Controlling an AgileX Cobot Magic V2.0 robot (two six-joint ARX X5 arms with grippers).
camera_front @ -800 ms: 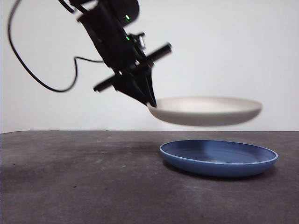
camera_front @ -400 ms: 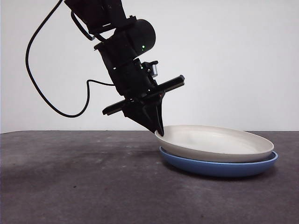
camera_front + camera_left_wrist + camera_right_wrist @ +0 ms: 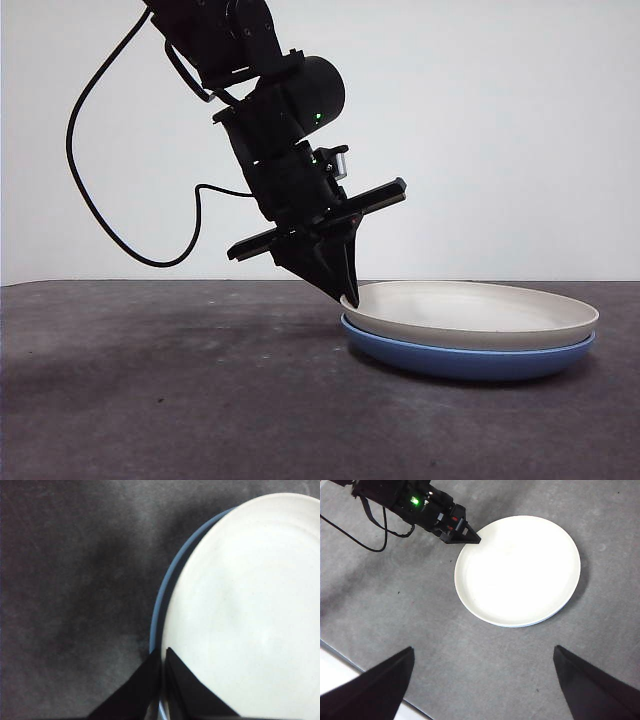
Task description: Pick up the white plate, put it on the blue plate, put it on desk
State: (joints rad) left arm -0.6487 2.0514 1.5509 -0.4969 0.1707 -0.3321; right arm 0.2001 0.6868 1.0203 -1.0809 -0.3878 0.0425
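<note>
Backdrop (image 3: 500, 130): plain white, unmarked, filling the front view above the tabletop's (image 3: 150, 400) far edge.
Backdrop detail: no seams or objects visible against it.
Pale strip (image 3: 332, 667): white, beyond the tabletop's straight edge in the right wrist view.
Strip identity: perhaps floor or a lighter border; too little shown to tell.

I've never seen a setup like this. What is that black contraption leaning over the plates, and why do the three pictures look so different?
It is a robot with two arms, each ending in a two-jawed gripper. One picture looks level across the dark grey-brown desk; the other two come from cameras on the wrists. The left gripper pinches the rim of a matte cream-white plate, jaws nearly together, and that plate rests inside a glossy blue plate on the desk. The right gripper waits high above with its jaws wide apart, looking down on both plates and the other arm.
</note>
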